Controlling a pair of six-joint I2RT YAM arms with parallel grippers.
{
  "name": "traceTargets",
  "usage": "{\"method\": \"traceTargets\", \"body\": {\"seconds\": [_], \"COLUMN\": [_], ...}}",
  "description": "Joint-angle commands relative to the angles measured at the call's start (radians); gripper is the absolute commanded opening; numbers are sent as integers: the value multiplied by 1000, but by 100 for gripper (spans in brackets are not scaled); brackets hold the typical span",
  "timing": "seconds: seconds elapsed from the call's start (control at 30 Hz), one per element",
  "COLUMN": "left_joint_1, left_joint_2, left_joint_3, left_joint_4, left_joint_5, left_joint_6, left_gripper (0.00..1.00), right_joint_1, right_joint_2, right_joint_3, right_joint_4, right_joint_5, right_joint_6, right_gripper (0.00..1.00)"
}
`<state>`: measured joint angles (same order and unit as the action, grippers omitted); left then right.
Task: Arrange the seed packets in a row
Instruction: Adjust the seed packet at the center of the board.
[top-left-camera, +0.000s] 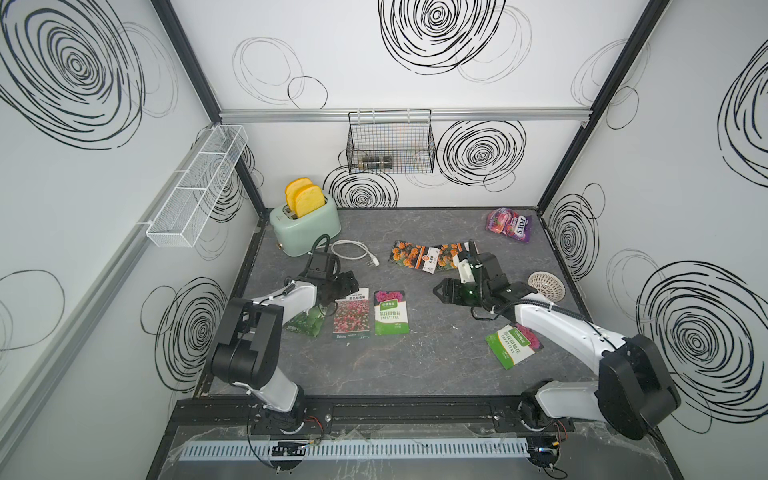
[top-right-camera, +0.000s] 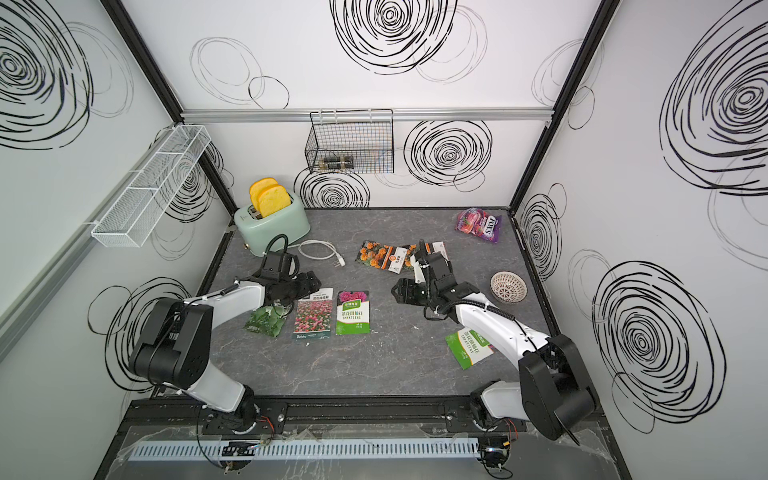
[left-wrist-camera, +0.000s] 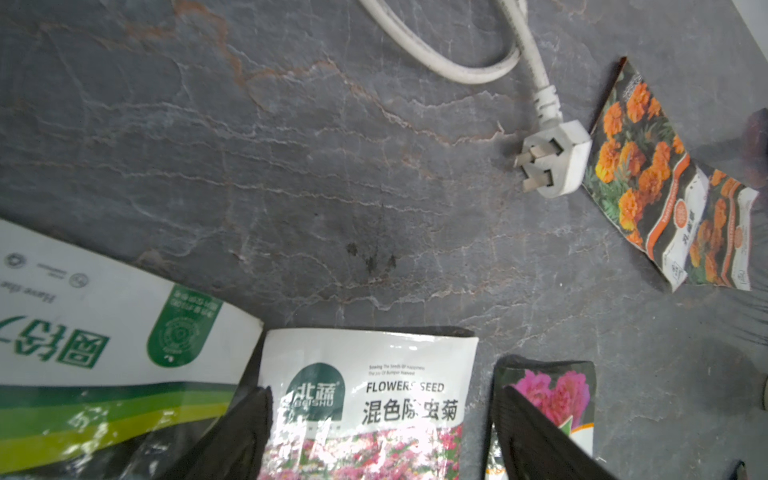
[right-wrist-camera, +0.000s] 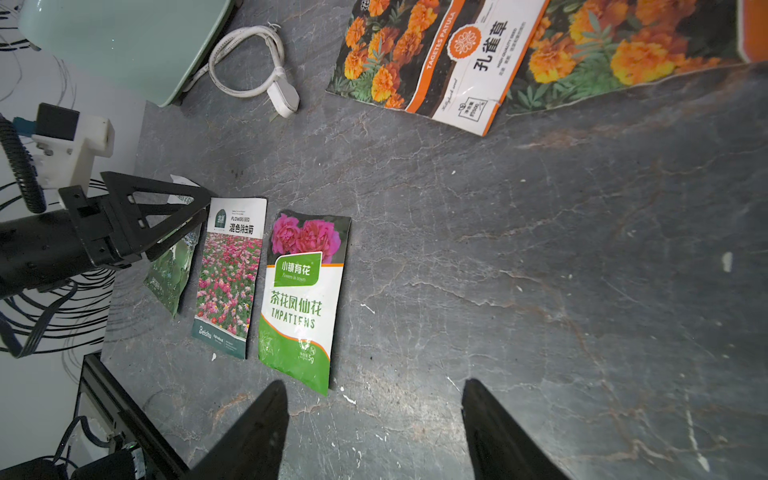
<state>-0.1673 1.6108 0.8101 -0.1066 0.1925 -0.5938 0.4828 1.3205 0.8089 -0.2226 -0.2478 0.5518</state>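
1. Left claw (top-left-camera: 348, 286) wide open, empty, over pink flower-field packet (top-left-camera: 352, 318).
2. Right claw (top-left-camera: 440, 291) open, empty, above tabletop (top-left-camera: 415, 365).
3. Three seed packets (top-left-camera: 390, 313) rowed at 8 o'clock; marigold packets (top-left-camera: 409, 252) at 12; second IMPATIENS packet (top-left-camera: 509, 347) at 4.

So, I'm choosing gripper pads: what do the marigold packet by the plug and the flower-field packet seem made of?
Marigold packet: thin glossy printed film, probably plastic laminate; white glare, wrinkled edge. Flower-field packet: likewise glossy film, likely plastic; bright highlights along its sealed end.
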Motion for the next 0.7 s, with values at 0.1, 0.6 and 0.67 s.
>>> {"method": "traceTargets", "body": {"seconds": [0.1,0.6,0.67], "left_joint_1": [20,49,49], "left_joint_2": [23,86,83], "left_joint_3": [32,86,86], "left_joint_4": [10,10,10], "left_joint_5": [-19,-10,-8], "left_joint_6": [20,26,25], "left_gripper": [88,88,88], "right_joint_1": [-5,-9,-10], "right_joint_2": [-32,-41,-41], "right_joint_3": [-11,-14,-12], "right_joint_4": [-26,-44,-47], "right_joint_5": [16,24,25], "right_joint_6": [-10,-20,-21], "right_gripper": [68,68,68]}}
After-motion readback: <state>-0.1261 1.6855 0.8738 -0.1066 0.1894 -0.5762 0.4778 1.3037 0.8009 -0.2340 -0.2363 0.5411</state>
